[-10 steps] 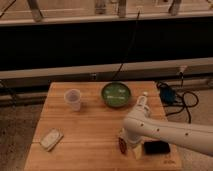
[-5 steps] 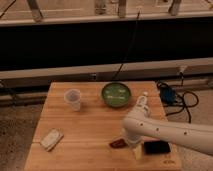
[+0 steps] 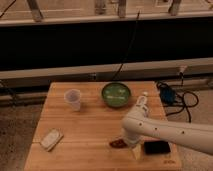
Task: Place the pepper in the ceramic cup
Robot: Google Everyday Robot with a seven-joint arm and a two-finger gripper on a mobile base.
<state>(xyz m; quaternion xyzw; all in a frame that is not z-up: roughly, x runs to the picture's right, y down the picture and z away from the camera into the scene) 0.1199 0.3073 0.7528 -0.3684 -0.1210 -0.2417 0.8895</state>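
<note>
My gripper (image 3: pixel 131 146) is low at the near right of the table (image 3: pixel 85 135), just beside the pepper (image 3: pixel 118 143). I cannot tell if it grips. The cup (image 3: pixel 73 99) stands far left, well apart.

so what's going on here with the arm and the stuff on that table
The robot's arm reaches in from the right, with its gripper low over the wooden table, right beside the pepper. Whether it has hold of the pepper can't be told. The ceramic cup stands apart, toward the far left, so the pepper isn't in it yet.
</note>
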